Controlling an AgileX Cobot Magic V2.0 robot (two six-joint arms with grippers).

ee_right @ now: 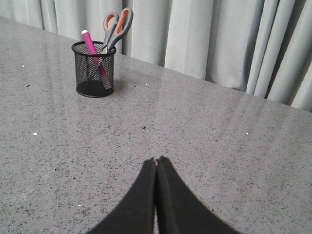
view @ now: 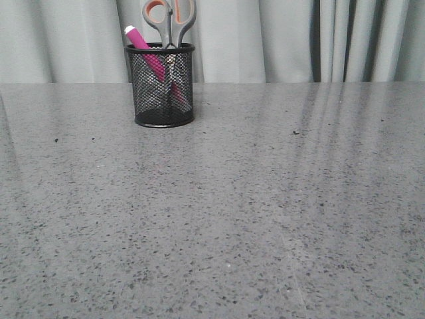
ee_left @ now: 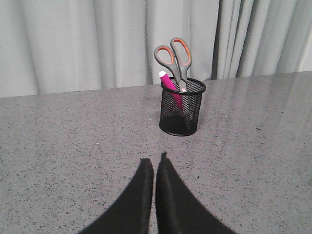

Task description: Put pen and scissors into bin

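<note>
The black wire-mesh bin [view: 163, 93] stands upright left of centre on the table. The magenta pen [view: 147, 53] leans inside it, its whitish cap above the rim. The scissors [view: 170, 20] stand in it, blades down, with the grey and orange handles sticking up. The bin also shows in the left wrist view [ee_left: 181, 109] and the right wrist view [ee_right: 93, 70]. My left gripper [ee_left: 154, 158] is shut and empty, some way short of the bin. My right gripper [ee_right: 156, 160] is shut and empty, far from the bin. Neither gripper shows in the front view.
The grey speckled table [view: 265, 212] reaches back to a pale grey curtain [view: 299, 40]. Nothing else stands on the table besides the bin.
</note>
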